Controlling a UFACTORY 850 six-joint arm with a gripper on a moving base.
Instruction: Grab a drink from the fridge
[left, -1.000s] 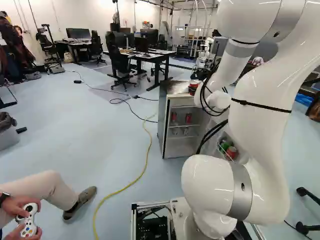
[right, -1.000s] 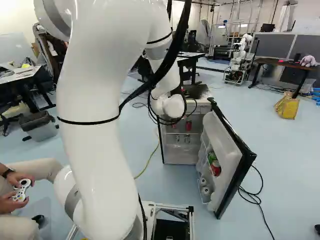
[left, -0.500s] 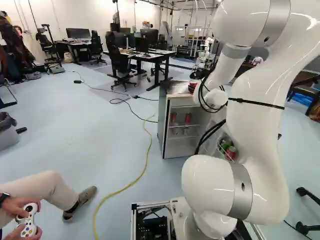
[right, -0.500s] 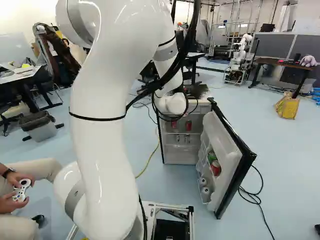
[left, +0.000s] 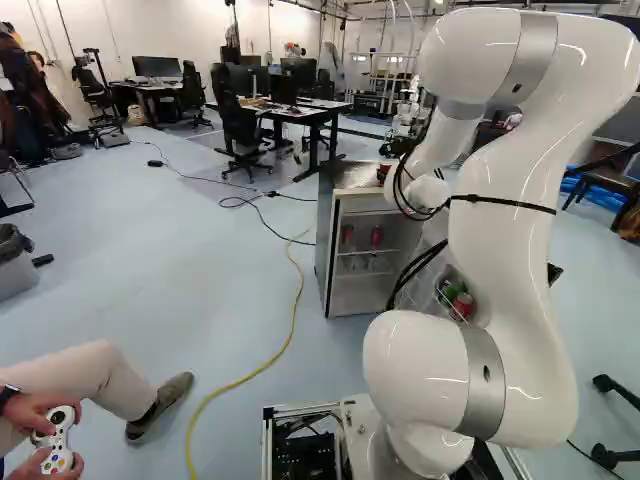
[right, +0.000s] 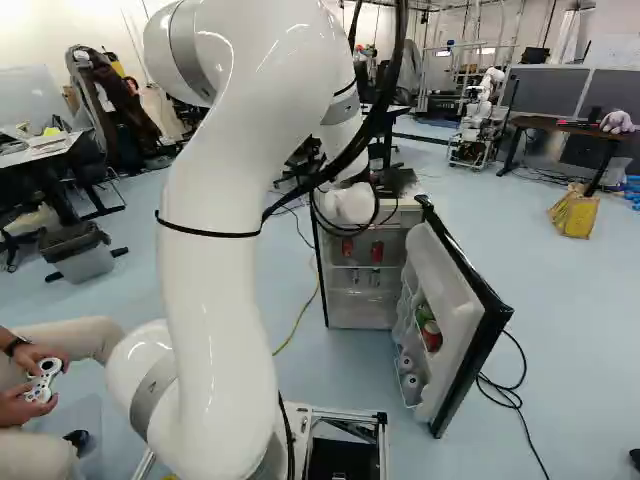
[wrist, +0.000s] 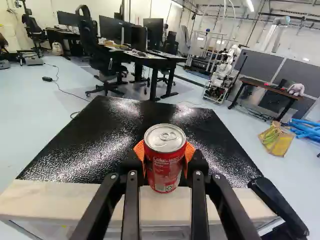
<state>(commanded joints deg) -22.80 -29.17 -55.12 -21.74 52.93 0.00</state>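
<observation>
The gripper (left: 385, 171) is clamping a red can (wrist: 164, 160) between its orange pads (wrist: 139, 149), which are gripping from left and right. The can is standing upright at the near edge of the fridge's (right: 360, 310) dark top; whether it is touching the top cannot be told. The fridge door (right: 455, 335) is hanging open on the right, and more red cans (right: 377, 251) are standing inside.

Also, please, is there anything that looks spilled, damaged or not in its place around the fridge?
No spill or damage shows. Only the fridge door stands wide open, odd while the gripper holds a can at the fridge top.
</observation>
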